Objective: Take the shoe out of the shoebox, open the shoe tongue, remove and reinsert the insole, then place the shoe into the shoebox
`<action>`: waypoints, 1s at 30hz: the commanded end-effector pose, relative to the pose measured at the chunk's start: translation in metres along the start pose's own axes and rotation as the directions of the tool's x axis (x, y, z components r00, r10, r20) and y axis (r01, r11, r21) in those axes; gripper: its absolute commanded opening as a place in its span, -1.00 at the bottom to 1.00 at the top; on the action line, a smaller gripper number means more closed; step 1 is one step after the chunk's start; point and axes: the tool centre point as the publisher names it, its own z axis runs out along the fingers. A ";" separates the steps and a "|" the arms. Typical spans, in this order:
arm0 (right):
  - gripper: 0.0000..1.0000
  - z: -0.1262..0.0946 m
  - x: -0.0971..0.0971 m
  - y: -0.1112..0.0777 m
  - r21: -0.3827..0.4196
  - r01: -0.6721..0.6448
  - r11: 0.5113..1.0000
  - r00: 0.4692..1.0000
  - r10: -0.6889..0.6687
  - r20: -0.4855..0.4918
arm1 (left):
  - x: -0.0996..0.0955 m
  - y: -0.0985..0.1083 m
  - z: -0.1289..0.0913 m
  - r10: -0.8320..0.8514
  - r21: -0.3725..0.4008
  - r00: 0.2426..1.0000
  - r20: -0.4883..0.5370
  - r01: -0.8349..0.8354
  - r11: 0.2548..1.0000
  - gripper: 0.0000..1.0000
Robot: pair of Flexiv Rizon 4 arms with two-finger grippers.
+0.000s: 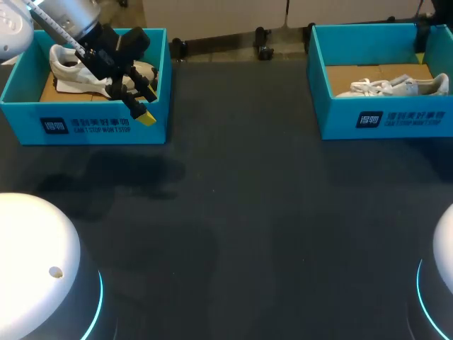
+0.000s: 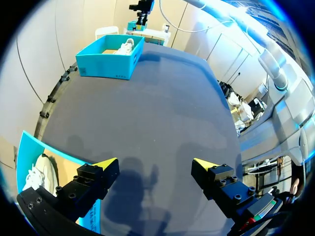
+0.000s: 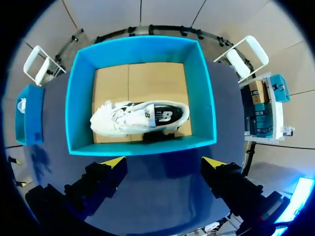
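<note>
Two teal shoeboxes stand at the table's far side. In the right shoebox (image 1: 382,117) a white shoe (image 1: 393,86) stands upright on the cardboard floor. The right wrist view looks straight down on that shoe (image 3: 142,118) inside its box (image 3: 78,98). My right gripper (image 3: 163,162) hangs open above the box's near wall with nothing between its fingers. The left shoebox (image 1: 85,127) holds another white shoe (image 1: 71,67). My left gripper (image 1: 133,103) hovers open over this box's right end, its fingers (image 2: 106,164) wide apart and empty. Beside them that shoe (image 2: 42,172) shows.
The dark tabletop (image 1: 241,212) stretches between and in front of the two boxes. The white round bases of my arms (image 1: 35,262) sit at the near corners.
</note>
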 end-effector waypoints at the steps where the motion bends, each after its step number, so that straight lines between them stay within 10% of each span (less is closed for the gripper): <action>1: 1.00 -0.010 0.002 -0.017 -0.016 -0.007 1.000 1.000 0.007 -0.009 | 0.001 0.001 0.000 0.000 -0.001 1.000 0.001 0.000 1.000 1.00; 30: 1.00 -0.067 0.036 -0.100 -0.004 0.041 0.999 0.993 -0.041 -0.114 | 0.001 0.001 0.000 0.000 -0.001 1.000 0.001 0.000 1.000 1.00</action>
